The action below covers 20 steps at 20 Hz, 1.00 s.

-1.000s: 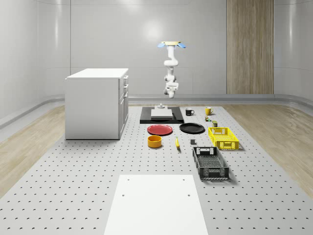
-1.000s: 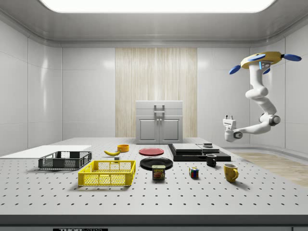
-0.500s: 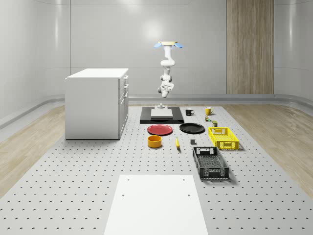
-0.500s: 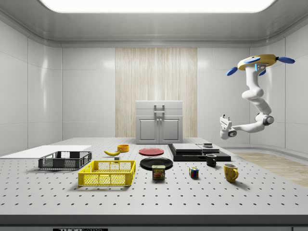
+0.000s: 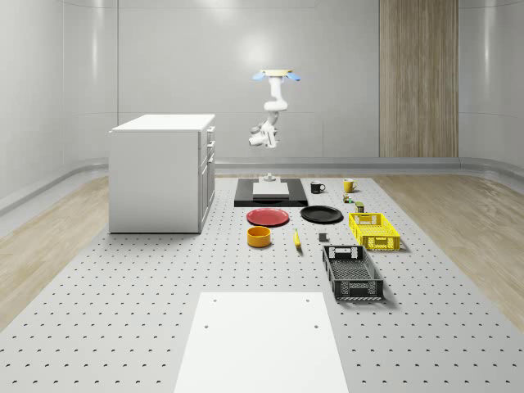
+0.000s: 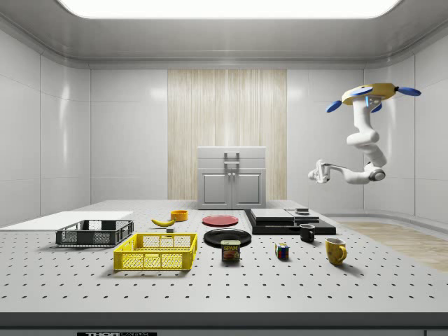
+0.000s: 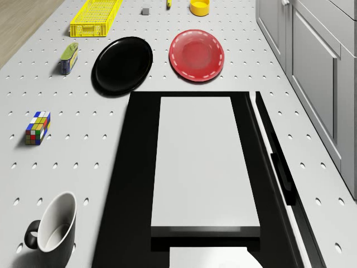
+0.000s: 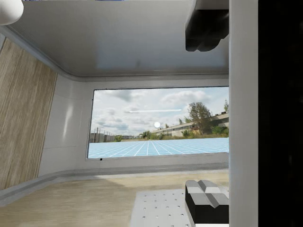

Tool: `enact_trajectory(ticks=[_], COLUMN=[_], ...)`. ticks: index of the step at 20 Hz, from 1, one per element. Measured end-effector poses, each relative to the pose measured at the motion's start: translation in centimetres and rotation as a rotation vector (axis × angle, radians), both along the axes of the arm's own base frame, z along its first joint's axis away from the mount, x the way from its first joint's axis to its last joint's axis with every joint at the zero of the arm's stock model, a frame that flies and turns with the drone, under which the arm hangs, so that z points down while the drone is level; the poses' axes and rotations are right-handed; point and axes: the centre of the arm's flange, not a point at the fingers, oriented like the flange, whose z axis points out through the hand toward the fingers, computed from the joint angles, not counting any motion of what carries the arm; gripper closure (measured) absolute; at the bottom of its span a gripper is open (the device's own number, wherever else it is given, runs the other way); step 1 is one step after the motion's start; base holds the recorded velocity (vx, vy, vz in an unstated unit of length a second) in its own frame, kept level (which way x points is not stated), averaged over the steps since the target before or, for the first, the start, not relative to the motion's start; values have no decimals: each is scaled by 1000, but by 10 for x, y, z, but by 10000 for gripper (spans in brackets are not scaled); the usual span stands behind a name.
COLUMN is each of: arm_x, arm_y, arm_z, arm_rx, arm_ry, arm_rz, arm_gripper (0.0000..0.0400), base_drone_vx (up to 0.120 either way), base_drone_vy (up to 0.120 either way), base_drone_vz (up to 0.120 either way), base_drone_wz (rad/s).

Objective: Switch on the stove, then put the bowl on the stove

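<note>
Grey pegboard surface (image 5: 123, 278) in a pale room, with a window wall showing in the wrist view. Stove (image 5: 270, 193) lies at the far end of it: black base, pale slab on top. Small raised piece (image 5: 268, 176) at the stove's far end, probably the switch; can't tell on or off, no glow or light to read.

Drone (image 5: 274, 74) hovers high in the air, by the stove's far end. In the side view it hangs just past the stove's right end. Arm bends down and out from it. Claw (image 6: 316, 172) is held out roughly level, well above the stove, about over the far end, touching nothing. Wrist view looks across the room at the window, so the claw points sideways, not down. Fingers (image 8: 206, 28) stand wide apart, nothing between them.

Bowl (image 5: 259, 237), orange-yellow, sits on the surface well apart from the stove, nearer the front, past the red plate (image 5: 268, 217). Banana (image 5: 296, 239) lies near it. Nothing on the stove slab in the drone view.

Progress, judged: neither step looks done. Switch-on comes first, and the claw is not at the switch yet; it needs to turn down and descend. After that, fly to the bowl, grasp its rim, carry it over the plates and set it on the slab. Nearly all of the task is left.
</note>
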Motion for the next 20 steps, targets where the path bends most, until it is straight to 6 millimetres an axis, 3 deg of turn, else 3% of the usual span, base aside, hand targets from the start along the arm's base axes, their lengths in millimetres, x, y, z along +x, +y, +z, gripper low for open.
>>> enact_trajectory(ticks=[4,9,14,20], arm_x=[2,3,3,3], arm_y=[-21,-61,-83,-93], arm_z=[-60,-92,-99,-100], arm_rx=[-654,-1176,-1411,-1519], arm_ry=[0,2,5,8], arm_rz=[-24,-42,-46,-47], arm_gripper=[0,0,0,0], base_drone_vx=[0,0,112,120], base_drone_vy=[0,-80,0,0], base_drone_vz=[-120,-120,-120,-120], base_drone_wz=[0,0,0,0])
